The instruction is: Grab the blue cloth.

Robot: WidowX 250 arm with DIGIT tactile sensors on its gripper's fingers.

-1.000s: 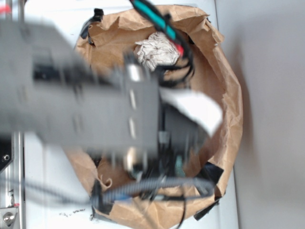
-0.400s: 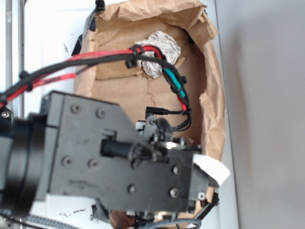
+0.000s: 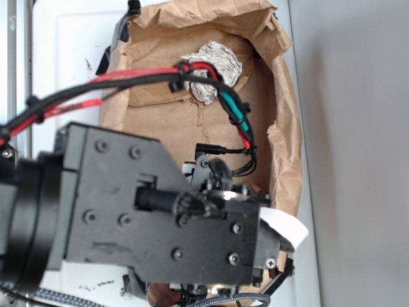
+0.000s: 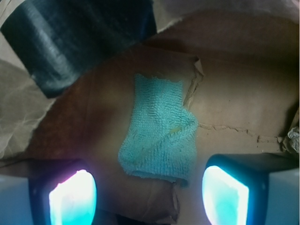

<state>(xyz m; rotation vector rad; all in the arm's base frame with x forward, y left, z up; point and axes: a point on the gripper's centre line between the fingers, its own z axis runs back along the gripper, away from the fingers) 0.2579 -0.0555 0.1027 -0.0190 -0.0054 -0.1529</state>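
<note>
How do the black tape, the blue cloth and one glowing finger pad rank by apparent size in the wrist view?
1. black tape, cut by the frame edge
2. blue cloth, nearly alike in area, so this order is unsure
3. glowing finger pad, smallest, although nearest the camera

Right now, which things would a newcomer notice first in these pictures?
In the wrist view, a small teal terry cloth lies flat on brown paper, centred ahead of the open jaws. In the exterior view, the big black robot arm fills the foreground, with a crumpled off-white rag beyond it.
</note>
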